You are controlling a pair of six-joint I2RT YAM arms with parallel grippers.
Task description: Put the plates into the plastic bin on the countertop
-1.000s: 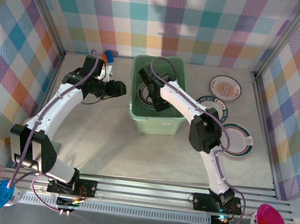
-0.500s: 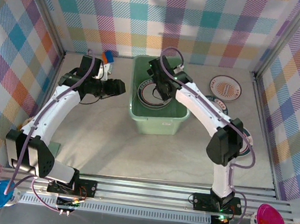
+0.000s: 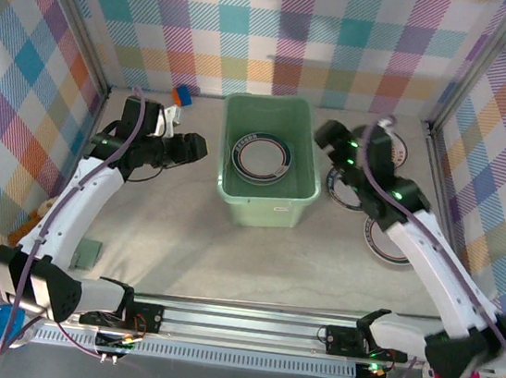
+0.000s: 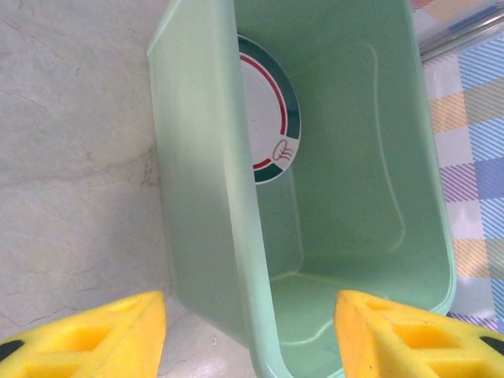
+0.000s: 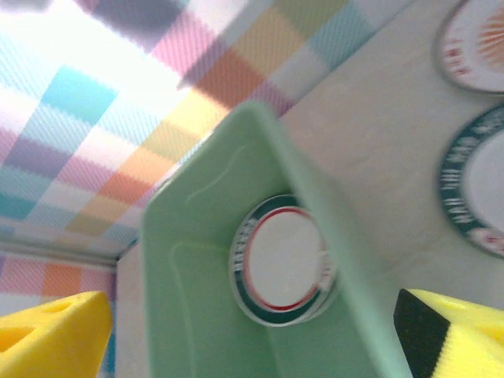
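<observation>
A pale mint-green rectangular plastic bin (image 3: 279, 204) stands on the beige marbled tabletop (image 3: 191, 237), at the middle of it and toward the plaid back wall. Flat on the bin's floor lies a round white plate with a dark teal rim and a thin red ring (image 3: 261, 157). The left wrist view shows a small red-and-green mark printed near that plate's edge.

The left arm's yellow-padded fingers (image 4: 87, 335) hang beside the bin's left wall without touching it. They stand apart with nothing between them, and the bin's wall and rim show past them.

The right arm's fingers (image 5: 51, 331) are over the tabletop just to the right of the bin's far corner. They are spread wide and hold nothing.

More plates lie on the tabletop to the right of the bin, partly hidden under the right arm. One is a white plate with a dark lettered teal rim (image 3: 344, 192), close to the bin. Another teal-rimmed plate (image 3: 383, 246) lies nearer the arm bases. A white plate with an orange printed centre (image 5: 476, 43) lies toward the back wall. A small blue and orange object (image 3: 183, 96) sits against the back wall, left of the bin.
</observation>
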